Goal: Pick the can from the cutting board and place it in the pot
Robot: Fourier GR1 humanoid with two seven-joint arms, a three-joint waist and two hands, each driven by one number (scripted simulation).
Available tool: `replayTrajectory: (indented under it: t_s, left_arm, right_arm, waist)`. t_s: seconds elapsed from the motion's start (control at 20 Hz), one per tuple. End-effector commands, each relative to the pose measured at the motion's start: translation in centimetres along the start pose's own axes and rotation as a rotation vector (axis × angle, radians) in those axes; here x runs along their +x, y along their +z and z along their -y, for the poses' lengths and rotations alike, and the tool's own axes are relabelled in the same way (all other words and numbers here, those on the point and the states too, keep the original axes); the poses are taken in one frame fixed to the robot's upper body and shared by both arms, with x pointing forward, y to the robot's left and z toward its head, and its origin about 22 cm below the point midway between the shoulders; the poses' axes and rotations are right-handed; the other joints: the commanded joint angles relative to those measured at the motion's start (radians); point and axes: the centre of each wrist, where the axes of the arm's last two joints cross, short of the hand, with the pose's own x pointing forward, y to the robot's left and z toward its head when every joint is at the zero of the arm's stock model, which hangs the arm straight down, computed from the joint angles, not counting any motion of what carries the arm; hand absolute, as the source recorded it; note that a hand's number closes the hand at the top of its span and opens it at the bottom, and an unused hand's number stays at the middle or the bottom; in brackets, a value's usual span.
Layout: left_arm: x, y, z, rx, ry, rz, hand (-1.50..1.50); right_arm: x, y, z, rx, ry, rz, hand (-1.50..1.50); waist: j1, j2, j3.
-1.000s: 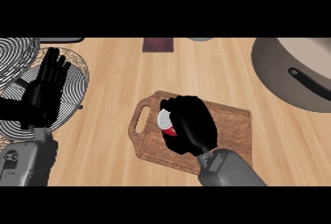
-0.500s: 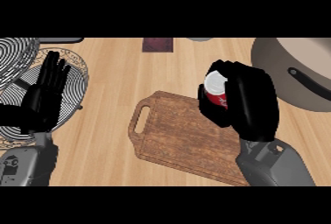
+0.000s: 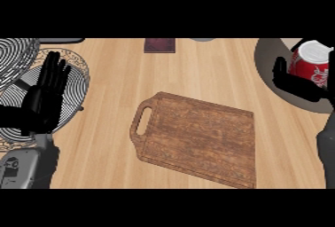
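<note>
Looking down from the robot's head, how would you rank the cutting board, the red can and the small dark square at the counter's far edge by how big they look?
1. Cutting board, by far the largest.
2. Can, held in the right hand; raised toward the camera, so it may look bigger than it is.
3. Dark square, probably smaller than the can, but unsure.

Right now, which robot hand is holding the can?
The right robot hand, at the view's right edge, curled round the red can over the pot. The left robot hand rests open.
</note>
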Motion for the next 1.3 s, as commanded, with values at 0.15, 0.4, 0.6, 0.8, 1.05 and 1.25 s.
replayTrajectory:
  t_s: [0.15, 0.4, 0.6, 0.8, 1.05, 1.25]
  left_arm:
    - [-0.2, -0.2, -0.4, -0.005, 0.006, 0.016, 0.0]
    - [1.2, 0.5, 0.1, -0.028, -0.002, 0.004, 0.0]
    - [1.2, -1.0, 0.1, -0.019, 0.003, 0.001, 0.0]
    - [0.6, -0.7, 2.2, -0.03, 0.012, -0.001, 0.0]
    - [0.1, -0.4, 1.2, -0.048, 0.011, 0.018, 0.0]
    - [2.0, -2.0, 0.8, -0.048, 0.019, 0.014, 0.0]
  right_arm:
    - [-9.8, -2.9, 1.9, 0.03, 0.058, -0.091, 1.5]
    - [-15.7, -5.6, 2.0, 0.001, 0.027, -0.123, 1.5]
    - [-19.3, -6.8, 0.5, 0.007, -0.004, -0.099, 1.5]
    - [-20.9, -7.8, -1.1, 0.045, 0.017, -0.096, 1.5]
    - [-22.6, -7.7, -3.0, 0.047, 0.06, -0.112, 1.5]
    - [-23.6, -8.2, -2.0, 0.151, 0.099, -0.156, 1.5]
  waist:
    - [0.005, 0.002, 0.0]
    - [0.017, 0.003, 0.001]
    - [0.026, 0.008, 0.001]
    - [0.031, 0.009, 0.001]
    - [0.053, 0.017, 0.002]
    - [0.052, 0.018, 0.003]
